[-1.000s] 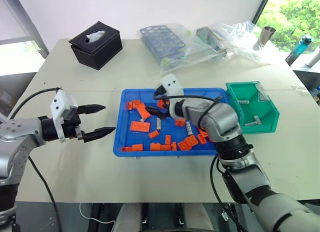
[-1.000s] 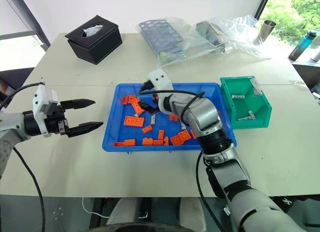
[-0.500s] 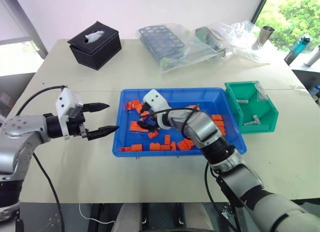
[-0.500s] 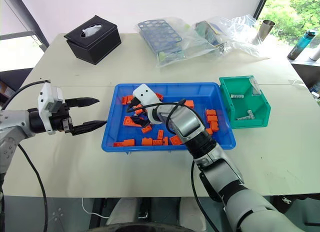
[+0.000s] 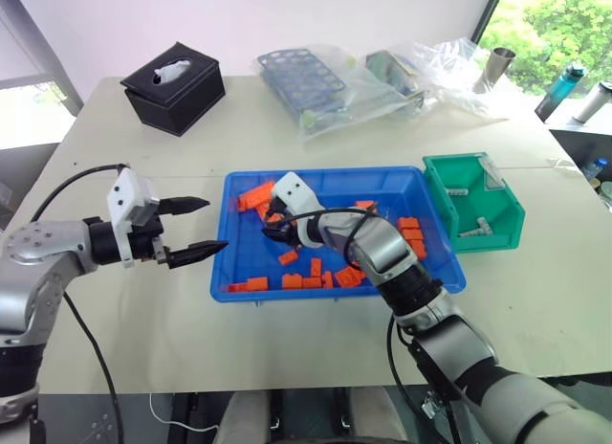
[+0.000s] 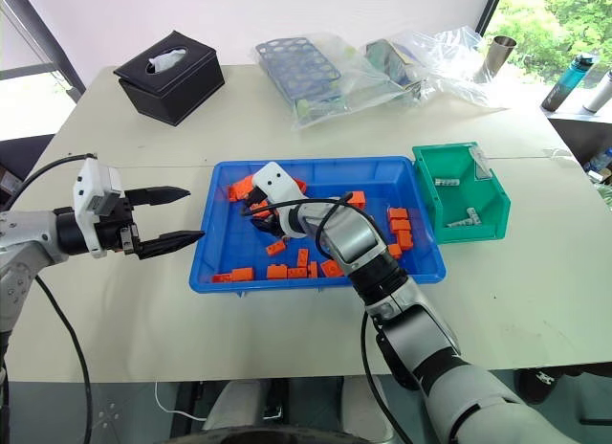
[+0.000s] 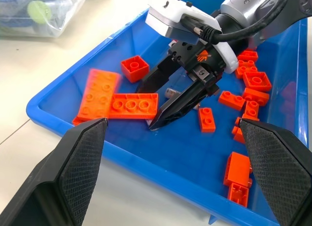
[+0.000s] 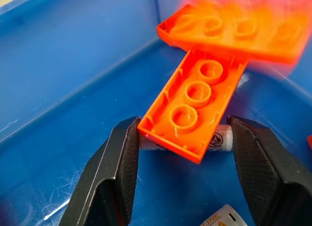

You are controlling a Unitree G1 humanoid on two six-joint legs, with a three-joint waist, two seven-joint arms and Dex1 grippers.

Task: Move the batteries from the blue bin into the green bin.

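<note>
Now | my right gripper has dropped into the large bright-blue plastic tray, left end | jaws half-closed around a small silver cylindrical battery beneath a flat orange toy brick | grip unconfirmed; brick may snag.

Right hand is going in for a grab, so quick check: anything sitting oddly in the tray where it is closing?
Yes. An orange brick lies tilted on top of the battery between the right gripper fingers, covering most of it. Closing there may catch the brick's edges rather than the battery in the blue bin.
</note>
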